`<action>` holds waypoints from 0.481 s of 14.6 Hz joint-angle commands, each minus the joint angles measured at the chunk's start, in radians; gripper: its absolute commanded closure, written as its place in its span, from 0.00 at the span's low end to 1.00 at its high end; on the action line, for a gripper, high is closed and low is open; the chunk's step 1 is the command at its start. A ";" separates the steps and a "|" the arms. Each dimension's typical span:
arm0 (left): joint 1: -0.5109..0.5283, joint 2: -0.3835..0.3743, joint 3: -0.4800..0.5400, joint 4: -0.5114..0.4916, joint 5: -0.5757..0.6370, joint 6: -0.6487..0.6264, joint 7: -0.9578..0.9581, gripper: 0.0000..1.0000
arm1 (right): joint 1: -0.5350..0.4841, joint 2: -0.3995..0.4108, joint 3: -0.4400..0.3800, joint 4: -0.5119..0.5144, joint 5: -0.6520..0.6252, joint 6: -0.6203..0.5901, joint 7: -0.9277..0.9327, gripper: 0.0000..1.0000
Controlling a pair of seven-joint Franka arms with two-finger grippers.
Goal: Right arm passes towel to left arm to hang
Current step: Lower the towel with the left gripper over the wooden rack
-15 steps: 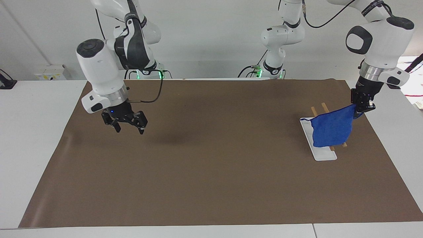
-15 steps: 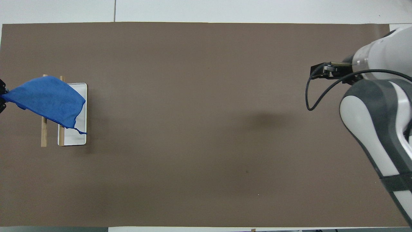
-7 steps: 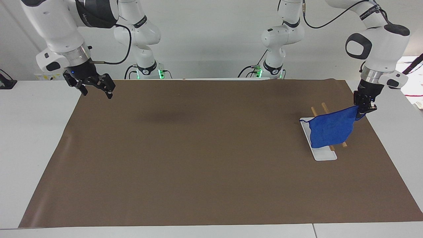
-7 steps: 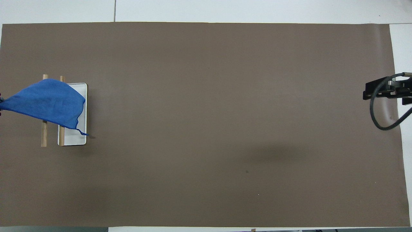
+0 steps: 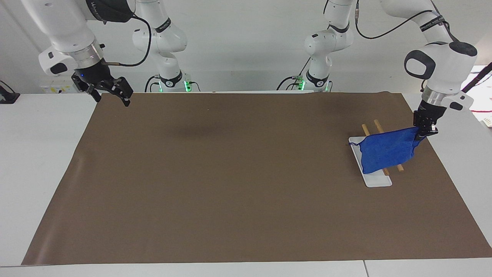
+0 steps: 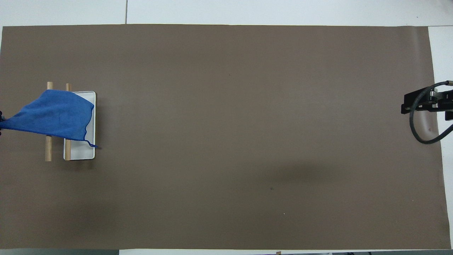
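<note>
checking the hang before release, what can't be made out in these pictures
- Overhead view: the left tool is cut off by the frame edge; only the towel corner runs to it.
- Both views: the towel covers the middle of the two wooden rods, so contact with them is unclear.
- Facing view: the towel's corner loop is too small.

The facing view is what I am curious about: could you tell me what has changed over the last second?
The right tool, open and empty, rose from over the mat and swung out to the corner at its own end, near the robots. The left tool sank a little with the towel, which now drapes lower across the wooden rods. Unchanged: left tool shut on the towel's corner; tray and rods in place.
</note>
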 commanded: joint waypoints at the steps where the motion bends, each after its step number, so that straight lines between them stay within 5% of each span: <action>1: 0.023 -0.011 -0.008 -0.042 0.016 0.033 0.028 1.00 | -0.007 0.000 0.008 0.005 -0.006 -0.008 0.006 0.00; 7: 0.038 -0.015 -0.008 -0.082 0.010 0.047 0.042 1.00 | 0.002 0.000 0.013 0.002 -0.009 -0.002 -0.030 0.00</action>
